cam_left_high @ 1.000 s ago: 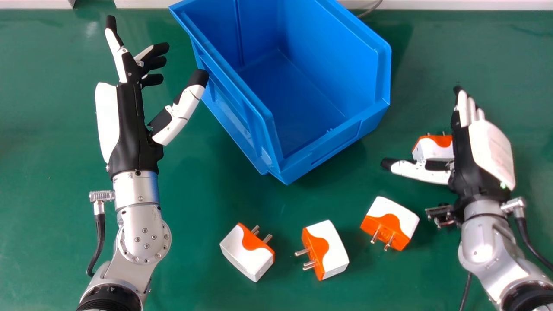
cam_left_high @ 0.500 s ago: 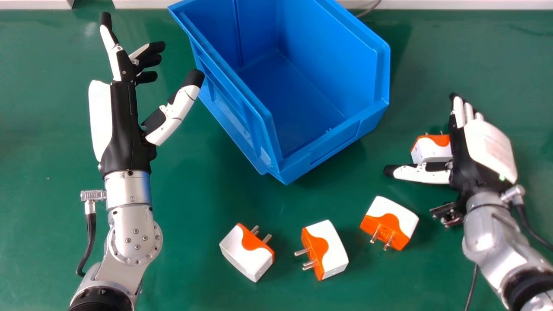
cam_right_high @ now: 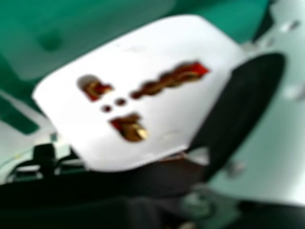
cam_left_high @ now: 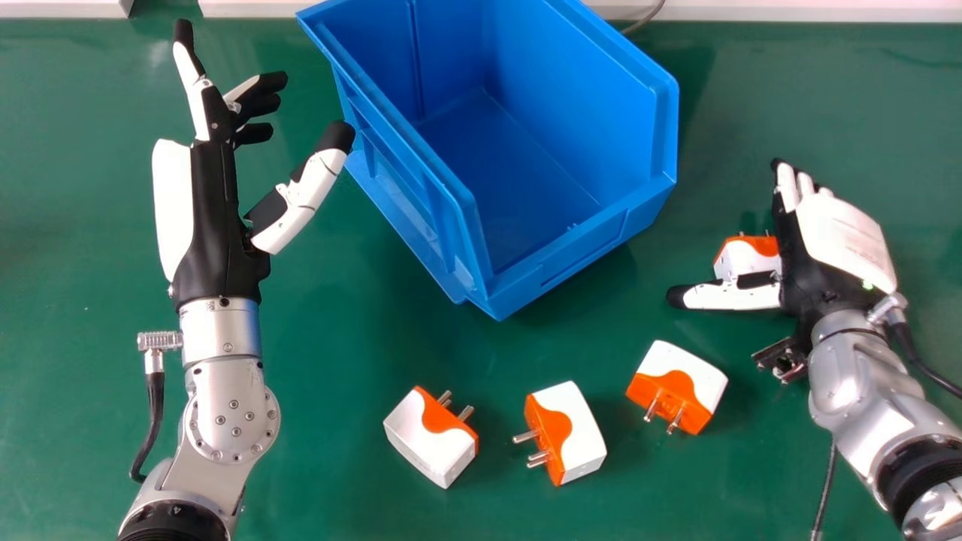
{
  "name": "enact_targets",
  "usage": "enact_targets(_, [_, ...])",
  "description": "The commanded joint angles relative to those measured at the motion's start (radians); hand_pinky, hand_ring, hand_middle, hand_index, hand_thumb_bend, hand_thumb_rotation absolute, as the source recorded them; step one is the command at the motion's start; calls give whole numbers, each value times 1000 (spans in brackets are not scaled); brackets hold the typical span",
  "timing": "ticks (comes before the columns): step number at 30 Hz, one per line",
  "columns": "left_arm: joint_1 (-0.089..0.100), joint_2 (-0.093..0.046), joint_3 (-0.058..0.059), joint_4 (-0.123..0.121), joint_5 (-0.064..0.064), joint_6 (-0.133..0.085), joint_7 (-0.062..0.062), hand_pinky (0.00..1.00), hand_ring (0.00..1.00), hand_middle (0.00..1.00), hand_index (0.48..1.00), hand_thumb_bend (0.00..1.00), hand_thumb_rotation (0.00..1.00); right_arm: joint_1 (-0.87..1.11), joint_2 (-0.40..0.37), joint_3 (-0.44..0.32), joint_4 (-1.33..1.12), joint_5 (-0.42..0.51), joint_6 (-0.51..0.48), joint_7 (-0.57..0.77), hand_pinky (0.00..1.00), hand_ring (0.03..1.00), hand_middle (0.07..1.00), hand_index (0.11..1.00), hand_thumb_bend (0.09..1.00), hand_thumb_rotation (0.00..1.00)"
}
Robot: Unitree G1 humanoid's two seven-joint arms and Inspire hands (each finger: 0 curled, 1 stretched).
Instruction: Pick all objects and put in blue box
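Observation:
In the head view, my left hand (cam_left_high: 218,218) is open left of the blue box (cam_left_high: 481,218), its thumb tip close to the box's side wall. My right hand (cam_left_high: 838,248) has straight fingers beside a white and orange plug adapter (cam_left_high: 750,258), which lies between thumb and palm, partly covered. In the right hand view, the adapter's white socket face (cam_right_high: 162,62) is close to the thumb of my right hand (cam_right_high: 248,100). Three more adapters lie on the green table: one at left (cam_left_high: 428,443), one in the middle (cam_left_high: 579,432), one at right (cam_left_high: 688,376).
The green table (cam_left_high: 338,391) spreads around everything. A white ledge (cam_left_high: 789,10) runs along its far edge, with a thin cable behind the box. The box stands angled, its low front towards the three adapters. A cable (cam_left_high: 824,488) hangs by the right forearm.
My left hand has shifted slightly left. The right hand has turned a little, its fingertips swinging left while its forearm moved right. The three nearer adapters have not moved.

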Motion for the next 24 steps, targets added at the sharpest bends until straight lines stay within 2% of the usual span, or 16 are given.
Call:
enact_targets(1, [2, 11, 1, -22, 3, -17, 2, 716, 770, 792, 811, 717, 589, 8, -21, 3, 14, 0, 9, 13, 395, 442, 504, 503, 508, 0])
enact_targets(5, [0, 12, 0, -18, 8, -17, 6, 715, 770, 792, 811, 717, 589, 11, -24, -1, 5, 7, 0, 12, 399, 438, 497, 495, 503, 0])
enact_targets(14, [-1, 11, 4, -15, -1, -16, -3, 715, 771, 792, 811, 717, 589, 13, -22, -4, -1, 23, -12, -5, 379, 445, 502, 471, 503, 0])
enact_targets(24, [-3, 9, 2, -16, 1, -11, -1, 715, 772, 793, 811, 721, 590, 16, -26, -17, -32, 25, -10, -20, 375, 445, 501, 472, 503, 0])
